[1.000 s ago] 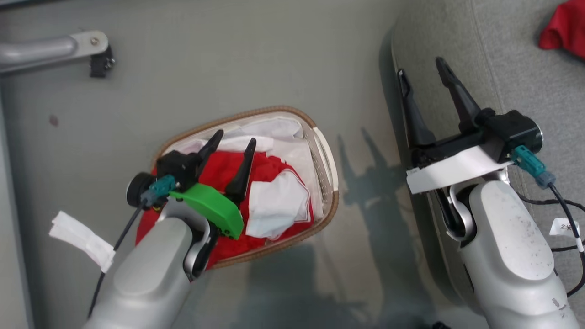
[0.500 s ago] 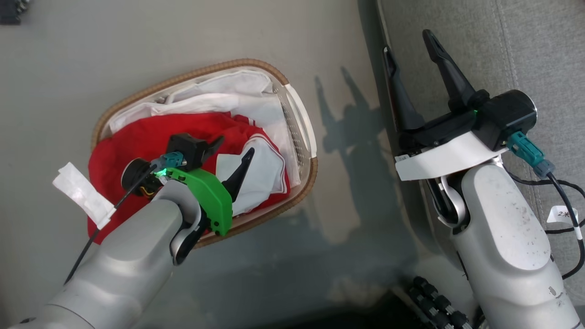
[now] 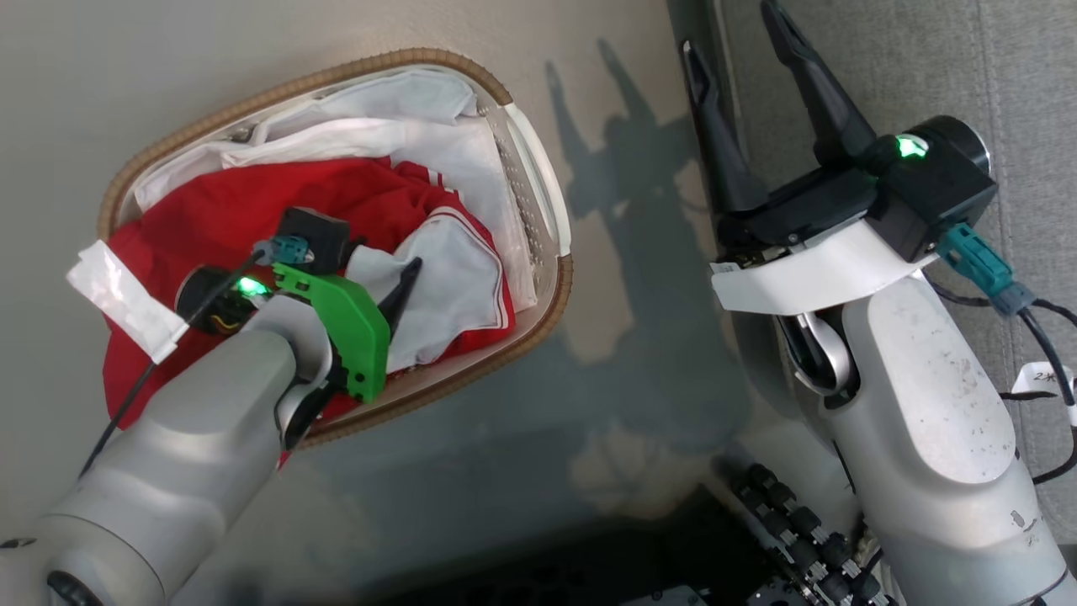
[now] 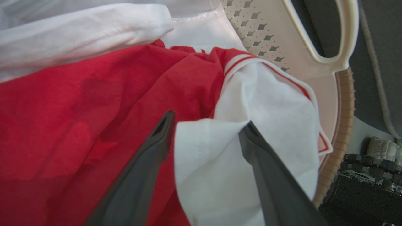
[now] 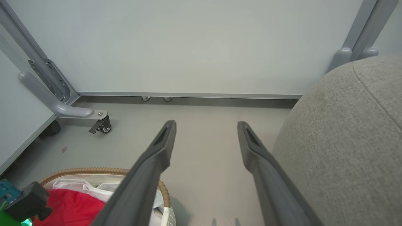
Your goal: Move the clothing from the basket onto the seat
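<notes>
The basket (image 3: 551, 252) stands on the floor at the upper left, holding the red clothing (image 3: 244, 202) with a white panel (image 3: 458, 278). My left gripper (image 3: 383, 261) is down in it and open. In the left wrist view its two fingers (image 4: 157, 141) straddle a raised fold of the clothing's white panel (image 4: 213, 147), with red fabric (image 4: 78, 110) to the left and the basket wall (image 4: 314, 31) behind. My right gripper (image 3: 730, 29) hangs open and empty over the edge of the grey seat (image 3: 909, 59). The right wrist view shows that gripper (image 5: 206, 124) above the floor, the seat (image 5: 345, 125) to its right and the basket rim (image 5: 94, 170) below left.
White cloth liner (image 3: 379, 101) lies along the basket's far side. My base with its black rollers (image 3: 799, 539) is at the bottom. Cables (image 3: 1043, 337) trail over the seat. A partition leg with a caster (image 5: 100, 125) stands before the pale wall.
The head camera has shifted, so the basket sits higher in the picture. My left gripper has sunk from above the clothing into it, fingers now astride the white panel. The right gripper stays open.
</notes>
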`<state>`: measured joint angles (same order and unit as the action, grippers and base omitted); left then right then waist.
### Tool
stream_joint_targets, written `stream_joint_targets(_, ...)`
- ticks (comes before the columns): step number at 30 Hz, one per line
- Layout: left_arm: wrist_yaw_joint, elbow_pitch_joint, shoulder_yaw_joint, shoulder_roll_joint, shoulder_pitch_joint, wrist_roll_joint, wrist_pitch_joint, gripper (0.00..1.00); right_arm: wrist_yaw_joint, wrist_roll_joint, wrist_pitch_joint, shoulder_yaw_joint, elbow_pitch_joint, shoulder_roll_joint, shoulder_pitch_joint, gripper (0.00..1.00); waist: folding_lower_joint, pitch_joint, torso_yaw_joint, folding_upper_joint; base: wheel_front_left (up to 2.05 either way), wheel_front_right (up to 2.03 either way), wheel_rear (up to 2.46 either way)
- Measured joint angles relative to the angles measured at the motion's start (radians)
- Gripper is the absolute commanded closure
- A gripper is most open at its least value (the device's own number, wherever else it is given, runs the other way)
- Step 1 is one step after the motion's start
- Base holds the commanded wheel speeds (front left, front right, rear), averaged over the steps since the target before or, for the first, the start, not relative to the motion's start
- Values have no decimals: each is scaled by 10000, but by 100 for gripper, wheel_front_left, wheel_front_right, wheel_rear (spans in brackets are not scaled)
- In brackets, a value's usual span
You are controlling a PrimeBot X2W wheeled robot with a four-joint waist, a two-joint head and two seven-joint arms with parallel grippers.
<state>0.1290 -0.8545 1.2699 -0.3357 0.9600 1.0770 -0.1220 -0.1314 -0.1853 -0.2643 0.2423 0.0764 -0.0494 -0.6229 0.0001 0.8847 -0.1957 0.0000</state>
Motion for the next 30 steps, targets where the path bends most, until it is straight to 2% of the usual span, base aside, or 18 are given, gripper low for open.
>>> stream_joint_targets(13, 2, -612, 117, 372, 664, -1480, 238, 0, 0, 121, 0, 207, -723, -2, -257, 0, 0, 887, -1, 0, 0, 0, 0)
stream_joint_targets(20, 2, -621, 119, 556, 699, -1519, 144, 0, 0, 167, 0, 257, -834, -2, -219, 0, -1, 955, -14, 0, 0, 0, 0)
stream_joint_targets(21, 2, -612, 119, 562, 693, -1490, 153, 82, 0, 167, 0, 265, -832, 0, -214, 0, -1, 940, -22, 0, 0, 0, 0)
stream_joint_targets(22, 2, -579, 119, 564, 681, -1507, 151, 100, 0, 165, 0, 274, -826, 0, -200, 0, -1, 921, -37, 0, 0, 0, 0)
stream_joint_targets(30, 0, -201, 119, 408, 278, -1298, -236, 100, 0, -12, 0, 276, -441, -4, -198, 0, -1, 529, -183, 0, 0, 0, 0)
